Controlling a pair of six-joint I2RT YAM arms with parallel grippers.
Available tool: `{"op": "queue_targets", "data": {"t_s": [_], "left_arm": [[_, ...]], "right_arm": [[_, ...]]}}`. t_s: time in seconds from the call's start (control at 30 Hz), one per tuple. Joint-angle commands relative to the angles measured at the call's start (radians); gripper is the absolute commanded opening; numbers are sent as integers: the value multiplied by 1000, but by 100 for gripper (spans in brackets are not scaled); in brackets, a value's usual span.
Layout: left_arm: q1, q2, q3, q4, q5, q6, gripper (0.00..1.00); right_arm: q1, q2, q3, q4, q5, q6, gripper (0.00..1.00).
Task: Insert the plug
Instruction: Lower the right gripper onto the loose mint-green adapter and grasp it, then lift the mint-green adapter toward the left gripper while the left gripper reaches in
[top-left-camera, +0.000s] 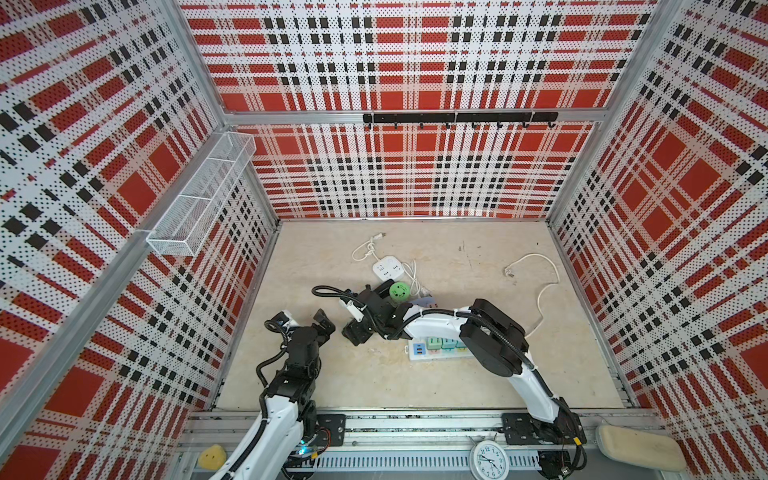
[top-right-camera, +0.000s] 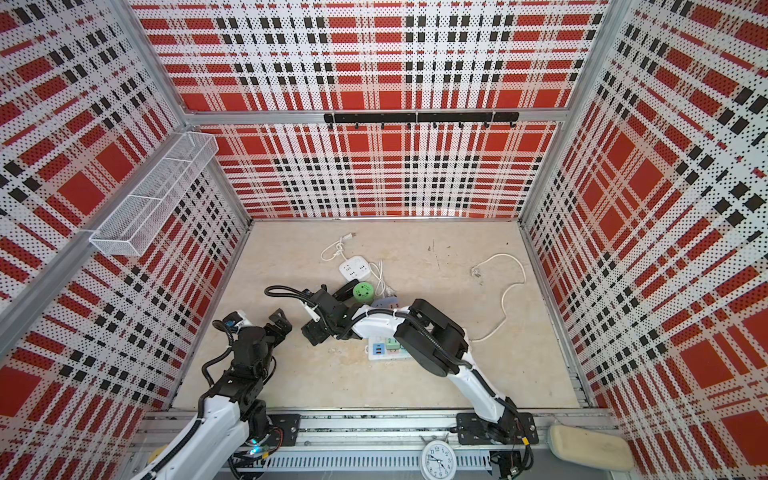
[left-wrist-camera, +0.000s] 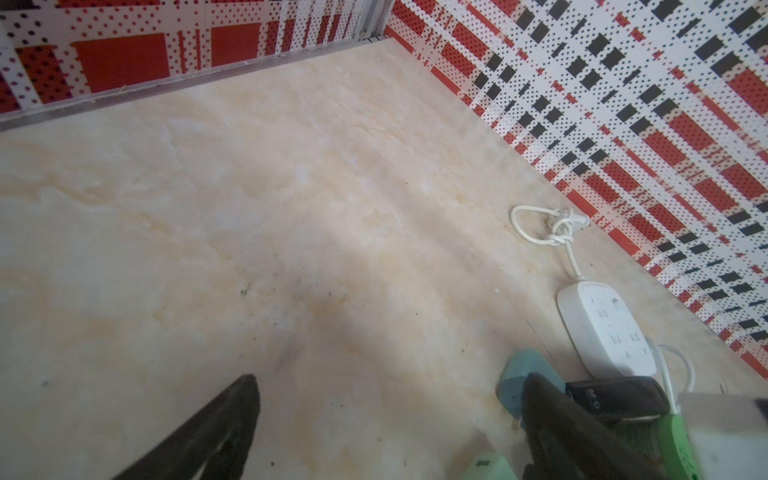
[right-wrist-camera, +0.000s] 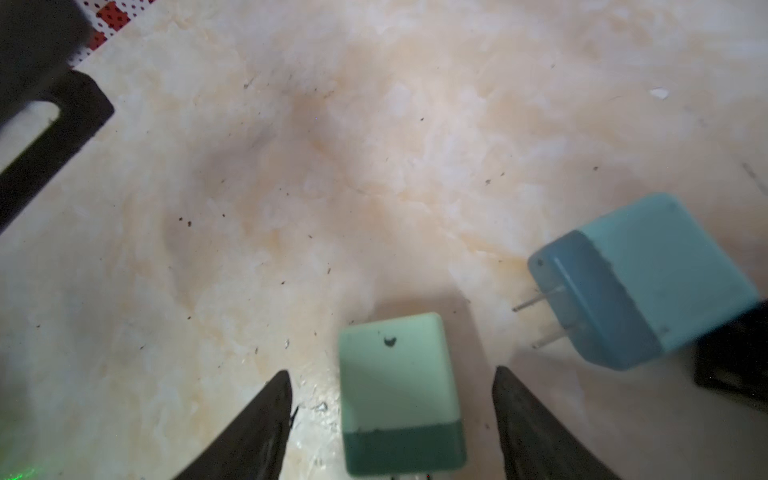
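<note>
Plug (right-wrist-camera: 399, 386) on table (right-wrist-camera: 249, 208) between right end effector (right-wrist-camera: 391, 372) jaws, second plug (right-wrist-camera: 648, 282) beside

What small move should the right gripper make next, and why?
Probably close the right gripper on the green plug: it lies on the table between the two fingers with a gap on each side, so nothing is gripped yet. The blue plug lies apart, clear of the fingers.

Walls (top-left-camera: 415, 174) are plaid: red, black, white. Counter (right-wrist-camera: 332, 166) is marbled beige. Mint plug (right-wrist-camera: 395, 382) has a dark-green band; blue plug (right-wrist-camera: 648, 282) is two-toned.
</note>
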Motion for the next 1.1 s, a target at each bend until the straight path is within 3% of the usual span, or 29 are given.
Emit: {"op": "queue_targets", "data": {"t_s": [0.0, 0.33, 0.6, 0.73, 1.07], "left_arm": [[8, -20, 15, -28, -50, -52, 99], [8, -60, -1, -28, -50, -57, 99], [8, -54, 2, -28, -37, -47, 99], [9, -69, 27, -28, 100, 82, 99], [8, -63, 0, 65, 243, 153, 99]], "right_arm": [[8, 28, 38, -27, -41, 5, 75], [23, 60, 26, -80, 80, -2, 52], [27, 35, -30, -31, 92, 2, 36], [26, -18, -93, 28, 90, 18, 31], [25, -291, -343, 224, 130, -17, 25]]}}
